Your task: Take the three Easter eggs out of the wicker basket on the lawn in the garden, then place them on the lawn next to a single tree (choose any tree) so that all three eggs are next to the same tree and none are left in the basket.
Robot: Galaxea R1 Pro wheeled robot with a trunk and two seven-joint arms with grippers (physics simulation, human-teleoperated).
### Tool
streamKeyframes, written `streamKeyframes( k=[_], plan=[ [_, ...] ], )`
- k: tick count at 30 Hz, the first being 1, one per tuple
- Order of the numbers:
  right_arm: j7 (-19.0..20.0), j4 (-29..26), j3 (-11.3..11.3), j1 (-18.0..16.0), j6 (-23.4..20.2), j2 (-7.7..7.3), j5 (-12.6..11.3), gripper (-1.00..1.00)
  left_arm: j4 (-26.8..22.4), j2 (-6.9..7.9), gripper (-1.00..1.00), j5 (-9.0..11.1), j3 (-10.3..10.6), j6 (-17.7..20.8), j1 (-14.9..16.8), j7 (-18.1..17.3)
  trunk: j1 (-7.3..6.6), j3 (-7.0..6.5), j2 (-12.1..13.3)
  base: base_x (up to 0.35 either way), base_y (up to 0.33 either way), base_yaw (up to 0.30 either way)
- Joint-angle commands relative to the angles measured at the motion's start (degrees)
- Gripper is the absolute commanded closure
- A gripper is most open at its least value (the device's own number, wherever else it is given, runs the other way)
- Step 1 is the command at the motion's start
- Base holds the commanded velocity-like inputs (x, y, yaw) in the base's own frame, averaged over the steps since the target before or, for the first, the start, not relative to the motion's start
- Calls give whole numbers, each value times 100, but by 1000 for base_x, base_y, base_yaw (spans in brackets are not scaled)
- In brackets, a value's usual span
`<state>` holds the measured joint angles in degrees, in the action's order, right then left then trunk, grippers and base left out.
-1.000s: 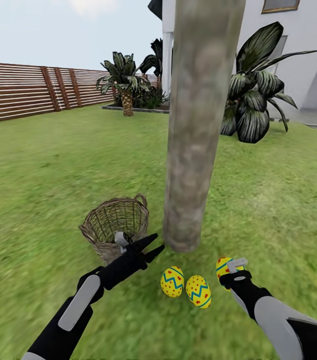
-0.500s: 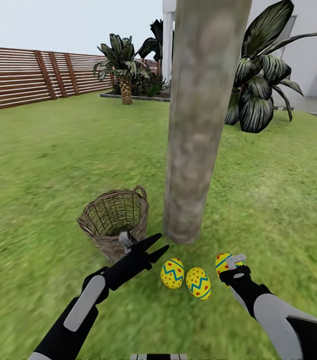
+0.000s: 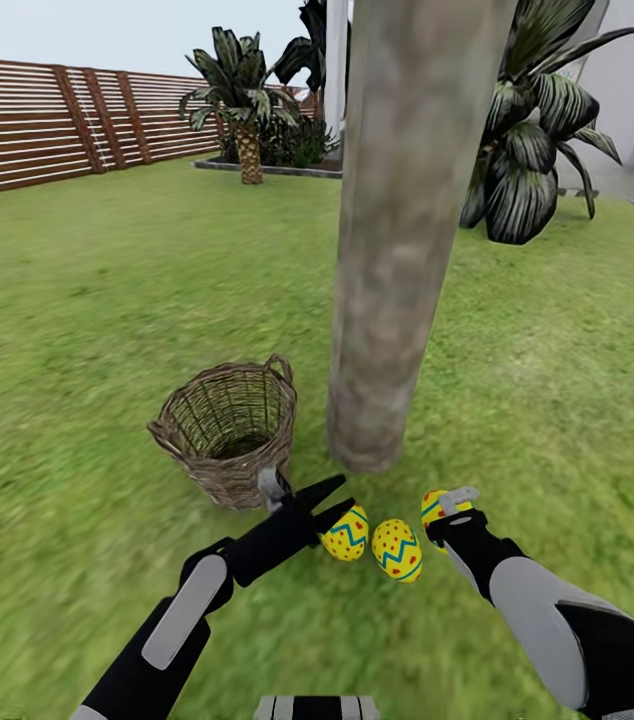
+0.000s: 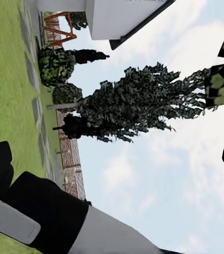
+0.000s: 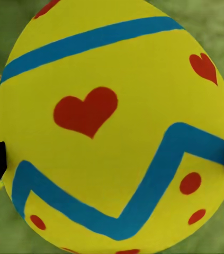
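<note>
Holding one egg [image 3: 431,505] in the right gripper [image 3: 444,512], fingertips showing dark at either edge of the shell in the right wrist view [image 5: 117,127], grass blurred behind; whether the egg is touching the lawn [image 3: 77,300] cannot be told. Lying on the grass just beside it, two more eggs [image 3: 397,550] [image 3: 347,533], close together, near the foot of the tree [image 3: 387,300]. Hovering with the left gripper [image 3: 335,497] parted wide, fingertips just over the nearer egg, gripping nothing. Standing upright just left of the trunk, the basket [image 3: 225,432], showing only bare weave inside, its rim close to the bark but apart from it. Stretching wide and open to the left and beyond, up to the fence [image 3: 47,130]; opening likewise to the right of the trunk toward the palm [image 3: 532,150]. Looking skyward along the left wrist view, past a dark tree [image 4: 138,103].
</note>
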<state>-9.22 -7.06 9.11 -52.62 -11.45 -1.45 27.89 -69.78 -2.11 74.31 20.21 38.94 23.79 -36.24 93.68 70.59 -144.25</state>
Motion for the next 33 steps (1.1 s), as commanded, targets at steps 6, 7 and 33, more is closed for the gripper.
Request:
streamKeyframes(
  k=[6, 7, 33],
  plan=[
    [-1, 22, 47, -64, 2, 22, 24, 100, 1, 0, -100, 40, -5, 36, 3, 1, 14, 138, -10, 0, 0, 0],
    [-1, 23, 47, -64, 3, 22, 24, 100, 0, 0, -100, 40, -4, 35, 3, -2, 17, 160, -11, 0, 0, 0],
    [-1, -4, 65, -64, 12, 20, 15, 100, 8, -18, -100, 40, 334, -272, 3, 3, 37, 337, -22, 60, 0, 0]
  ],
)
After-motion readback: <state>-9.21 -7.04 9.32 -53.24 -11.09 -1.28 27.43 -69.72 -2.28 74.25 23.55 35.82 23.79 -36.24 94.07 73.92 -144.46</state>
